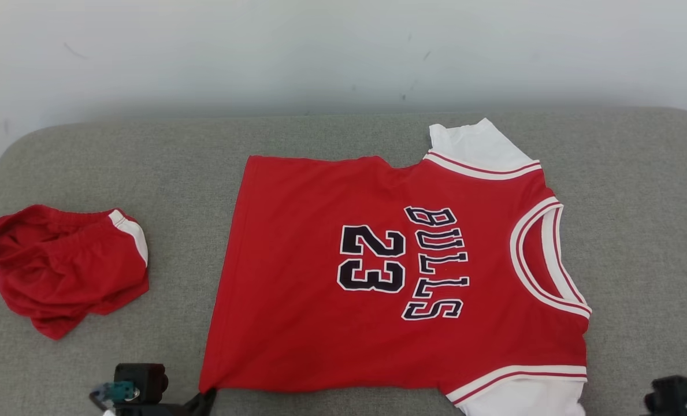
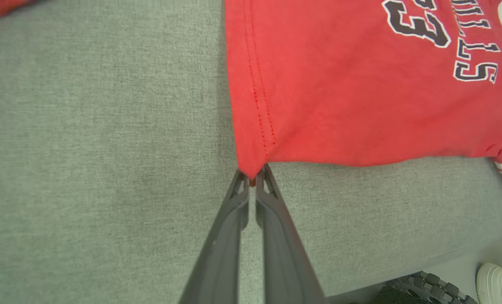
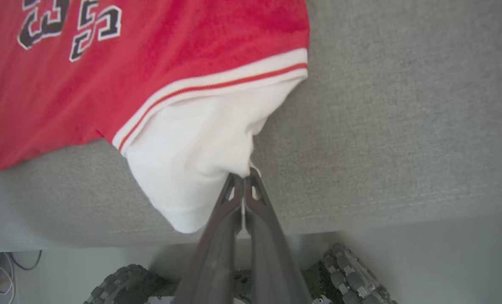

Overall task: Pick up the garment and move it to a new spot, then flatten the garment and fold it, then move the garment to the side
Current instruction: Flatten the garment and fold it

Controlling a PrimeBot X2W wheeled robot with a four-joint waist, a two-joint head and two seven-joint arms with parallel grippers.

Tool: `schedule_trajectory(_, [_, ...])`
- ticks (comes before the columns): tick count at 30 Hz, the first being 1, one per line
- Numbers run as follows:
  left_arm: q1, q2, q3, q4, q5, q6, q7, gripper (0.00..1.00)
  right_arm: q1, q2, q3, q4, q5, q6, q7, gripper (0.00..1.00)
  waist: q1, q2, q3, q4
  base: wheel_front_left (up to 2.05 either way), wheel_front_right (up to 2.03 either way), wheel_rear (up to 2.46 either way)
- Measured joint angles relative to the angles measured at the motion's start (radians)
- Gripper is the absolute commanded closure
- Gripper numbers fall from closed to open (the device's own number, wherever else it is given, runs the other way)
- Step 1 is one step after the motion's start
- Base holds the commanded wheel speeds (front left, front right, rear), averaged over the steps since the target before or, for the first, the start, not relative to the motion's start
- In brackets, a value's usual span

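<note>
now, left gripper: your two dark fingers are pressed together on the near hem corner of the red jersey, with a scrap of red cloth showing between the tips.
right gripper: closed tight on the edge of the near sleeve, which is white, pinching a fold of it.
jersey: lies spread flat on the grey cushion, printed side up, "bulls" and "23" reading sideways; hem toward your left, collar toward your right.
near sleeve: reaches the front edge of the cushion in the right wrist view.
far sleeve: white, lying flat toward the back of the cushion.
shorts: red with white trim, crumpled in a heap on the cushion, well apart from the jersey on your left.
wall: pale, behind the cushion.
below the cushion: a white shoe at the corner of the left wrist view; knobbly tyres in the right wrist view.
</note>
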Motion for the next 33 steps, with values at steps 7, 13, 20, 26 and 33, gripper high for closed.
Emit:
schedule_trajectory(7, [0.015,0.018,0.015,-0.1,-0.002,0.0,-0.001,1.0,-0.051,-0.001,-0.093,-0.137,0.081,0.017,-0.051,1.0,0.0,0.0,0.012,0.0,0.0,0.0,0.0])
schedule_trajectory(13, [-0.049,0.002,0.004,-0.113,-0.001,-0.001,0.021,1.0,-0.163,-0.001,-0.128,-0.172,0.11,0.018,-0.076,1.0,0.0,0.0001,0.036,0.004,0.0,0.0,0.0])
schedule_trajectory(20, [-0.148,-0.005,0.0,-0.102,0.013,0.006,0.039,1.0,-0.234,-0.002,-0.114,-0.155,0.112,0.014,-0.081,1.0,0.0001,0.0001,0.062,0.017,0.0,0.0,0.0])
schedule_trajectory(26, [-0.219,-0.008,0.015,-0.072,0.024,0.021,0.05,1.0,-0.303,-0.007,-0.107,-0.114,0.111,0.006,-0.075,1.0,0.0001,0.0001,0.079,0.025,0.0,0.0,0.0])
schedule_trajectory(33, [-0.302,-0.032,0.015,-0.024,0.024,0.027,0.06,1.0,-0.377,-0.025,-0.086,-0.03,0.121,0.006,-0.04,1.0,0.0001,0.0001,0.102,0.02,0.0,0.0,0.0])
